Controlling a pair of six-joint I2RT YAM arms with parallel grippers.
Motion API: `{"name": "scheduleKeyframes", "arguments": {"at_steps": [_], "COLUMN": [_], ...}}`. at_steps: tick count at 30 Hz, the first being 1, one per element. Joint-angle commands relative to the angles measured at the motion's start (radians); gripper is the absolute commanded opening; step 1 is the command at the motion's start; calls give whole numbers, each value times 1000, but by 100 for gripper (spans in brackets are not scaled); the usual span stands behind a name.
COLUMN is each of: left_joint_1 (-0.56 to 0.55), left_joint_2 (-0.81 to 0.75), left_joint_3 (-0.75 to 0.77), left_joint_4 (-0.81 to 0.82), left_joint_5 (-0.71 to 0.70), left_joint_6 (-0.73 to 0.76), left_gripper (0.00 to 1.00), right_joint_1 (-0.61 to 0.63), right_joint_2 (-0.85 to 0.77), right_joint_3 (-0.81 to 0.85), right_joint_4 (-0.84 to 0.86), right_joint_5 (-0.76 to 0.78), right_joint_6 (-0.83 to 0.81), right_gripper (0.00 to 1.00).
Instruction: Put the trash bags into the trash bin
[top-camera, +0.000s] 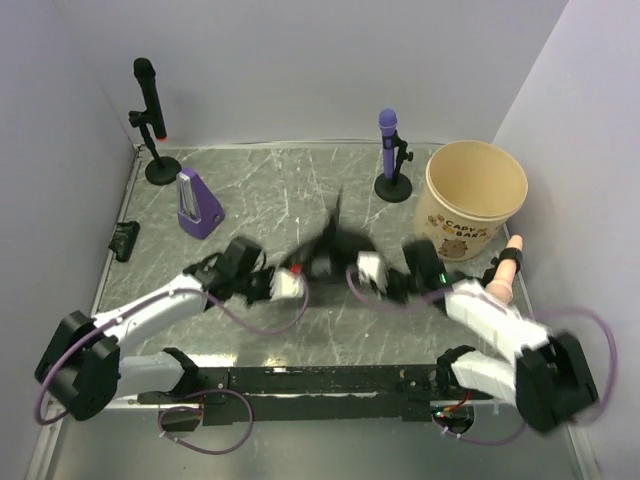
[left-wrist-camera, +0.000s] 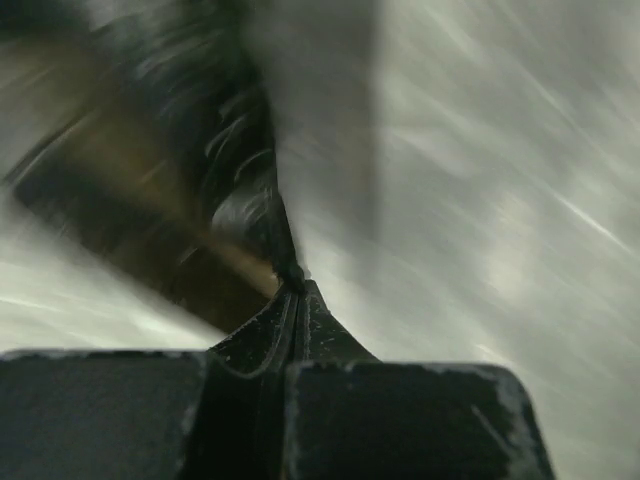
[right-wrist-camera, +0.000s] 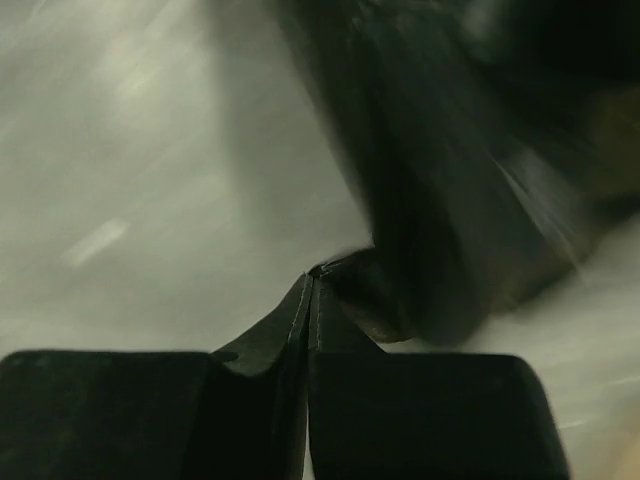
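Observation:
A black trash bag (top-camera: 335, 240) hangs blurred between my two grippers above the middle of the table, a thin flap of it sticking up. My left gripper (top-camera: 308, 270) is shut on its left side; in the left wrist view the jaws (left-wrist-camera: 297, 285) pinch a twisted strand of the glossy film (left-wrist-camera: 240, 180). From the right, my right gripper (top-camera: 355, 268) is shut on the bag too, and the right wrist view shows the closed jaws (right-wrist-camera: 315, 270) holding the dark film (right-wrist-camera: 450, 200). The tan trash bin (top-camera: 470, 232) stands upright at the back right, apart from the bag.
A purple microphone on a round black base (top-camera: 391, 150) stands just left of the bin. A black microphone on a stand (top-camera: 150, 105) and a purple metronome (top-camera: 198, 205) are at the back left. A peach-coloured microphone on a black stand is by the right arm.

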Motion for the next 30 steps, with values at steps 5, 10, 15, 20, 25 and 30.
{"name": "scheduleKeyframes", "arguments": {"at_steps": [5, 10, 15, 20, 25, 30], "left_joint_1": [2, 93, 325, 465, 462, 208], "left_joint_2": [-149, -1, 289, 653, 464, 229], "left_joint_3": [26, 216, 718, 1550, 1425, 937], "left_joint_4": [92, 69, 6, -146, 413, 826], "left_joint_5": [-79, -252, -291, -210, -130, -306], "left_joint_6": [-433, -870, -1022, -1157, -1156, -696], "left_gripper": [1, 1, 1, 1, 1, 1], "right_joint_1": [10, -63, -132, -188, -170, -45], "right_joint_2": [-259, -136, 199, 551, 425, 226], "right_joint_3": [59, 197, 683, 1442, 1395, 1001], "right_joint_4": [43, 131, 101, 12, 499, 727], "right_joint_5": [-22, 88, 289, 331, 277, 335], "right_joint_6": [338, 636, 765, 833, 844, 670], "right_gripper": [0, 0, 0, 0, 0, 0]}}
